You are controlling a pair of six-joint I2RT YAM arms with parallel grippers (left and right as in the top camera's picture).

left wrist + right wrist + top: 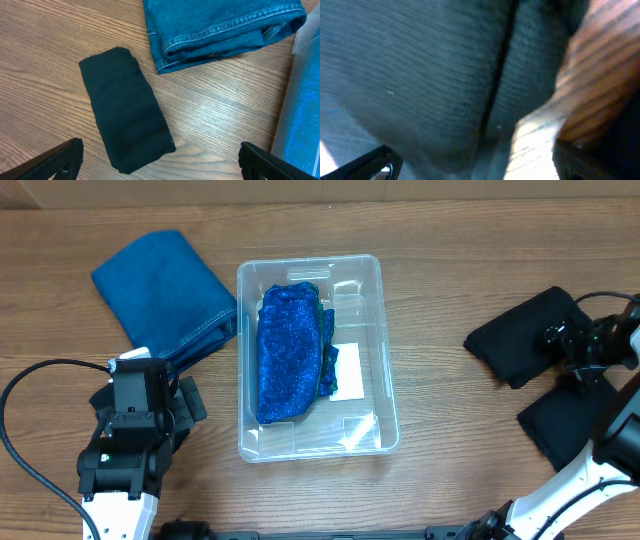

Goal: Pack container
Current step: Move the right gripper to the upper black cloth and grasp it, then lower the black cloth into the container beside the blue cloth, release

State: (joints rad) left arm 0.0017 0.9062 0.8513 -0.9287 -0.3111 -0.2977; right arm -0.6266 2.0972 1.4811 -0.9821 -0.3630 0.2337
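The clear container point(388, 380) stands mid-table with a white label point(349, 372) on its bottom. A sparkly blue cloth point(288, 352) lies in its left half; its wall shows at the right edge of the left wrist view point(303, 45). My left gripper point(185, 402) is open and empty, its jaws point(160, 167) wide apart above the near end of a folded black cloth point(125, 115) lying on the wood. My right gripper point(566, 340) is open and low over a black cloth point(520, 335). That fabric point(430, 75) fills the blurred right wrist view between the jaws point(475, 167).
Folded blue jeans point(165, 290) lie left of the container, their hem showing in the left wrist view point(225, 30). A second black cloth point(560, 420) lies at the right under my right arm. Cables run by both arms.
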